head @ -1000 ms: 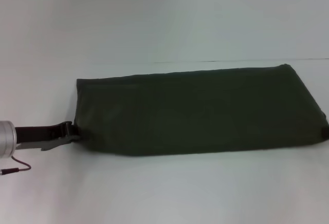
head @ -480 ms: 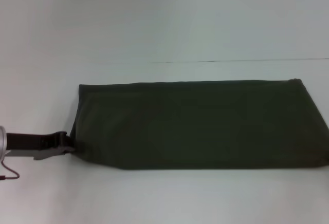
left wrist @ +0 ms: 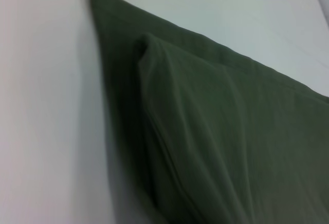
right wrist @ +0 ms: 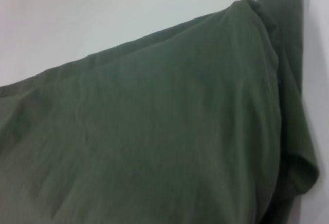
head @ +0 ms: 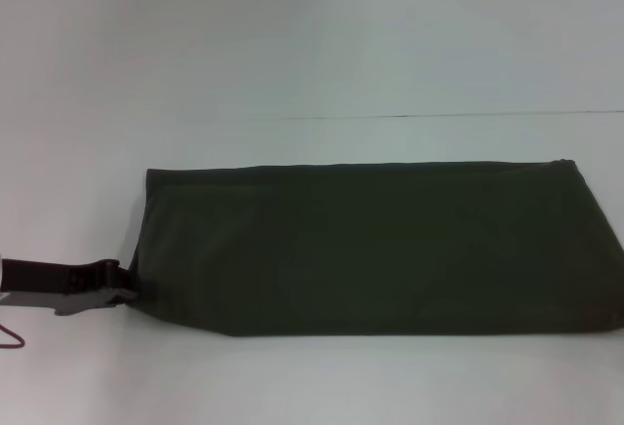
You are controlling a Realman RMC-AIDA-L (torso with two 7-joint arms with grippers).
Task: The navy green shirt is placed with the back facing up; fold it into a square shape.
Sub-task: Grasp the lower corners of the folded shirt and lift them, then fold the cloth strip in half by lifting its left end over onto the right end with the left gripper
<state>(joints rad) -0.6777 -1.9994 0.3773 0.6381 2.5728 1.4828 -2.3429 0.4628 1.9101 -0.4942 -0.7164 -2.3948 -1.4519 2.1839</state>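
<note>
The navy green shirt [head: 380, 250] lies on the white table as a long folded band stretching from the left to the right edge of the head view. My left gripper [head: 125, 284] is at the band's near left corner, low over the table and shut on the fabric's edge. In the left wrist view the shirt [left wrist: 216, 131] shows as a top layer lying over a lower one, with a raised fold. The right wrist view is filled with the shirt [right wrist: 169, 126], its layered corner close by. The right gripper is out of view.
The white table [head: 312, 386] runs bare in front of the shirt and behind it up to a thin dark line [head: 409, 115] at the far edge. A thin red cable [head: 12, 337] hangs under the left arm.
The left gripper has drawn back toward the near left with the shirt's corner. The band's near edge has come closer and its far edge has flattened and straightened.
</note>
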